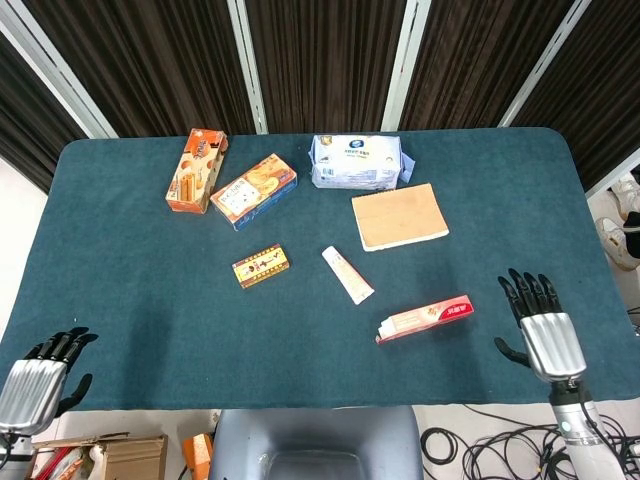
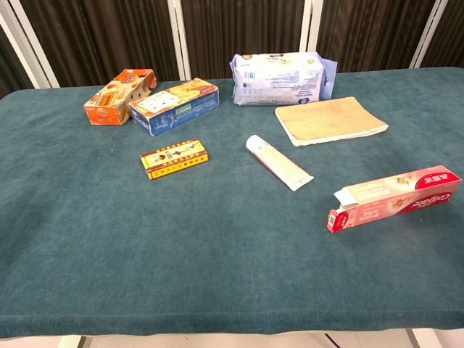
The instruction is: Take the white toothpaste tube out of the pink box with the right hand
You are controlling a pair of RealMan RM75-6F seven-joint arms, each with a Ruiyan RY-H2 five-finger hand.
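Note:
The white toothpaste tube (image 1: 347, 274) (image 2: 278, 162) lies flat on the teal cloth near the table's middle, outside the box. The pink box (image 1: 424, 318) (image 2: 395, 198) lies on its side to the tube's right and nearer the front edge, its left end flap open. My right hand (image 1: 543, 333) hovers open off the box's right end, near the table's front right edge, fingers spread and holding nothing; it shows only in the head view. My left hand (image 1: 38, 377) hangs at the front left corner above the table edge, empty with fingers loosely curled.
Along the back stand an orange snack box (image 1: 196, 170), a blue-and-orange biscuit box (image 1: 254, 190), a pack of wipes (image 1: 357, 161) and a tan notebook (image 1: 399, 216). A small red-and-yellow box (image 1: 261, 267) lies left of the tube. A grey plastic bin sits below the front edge.

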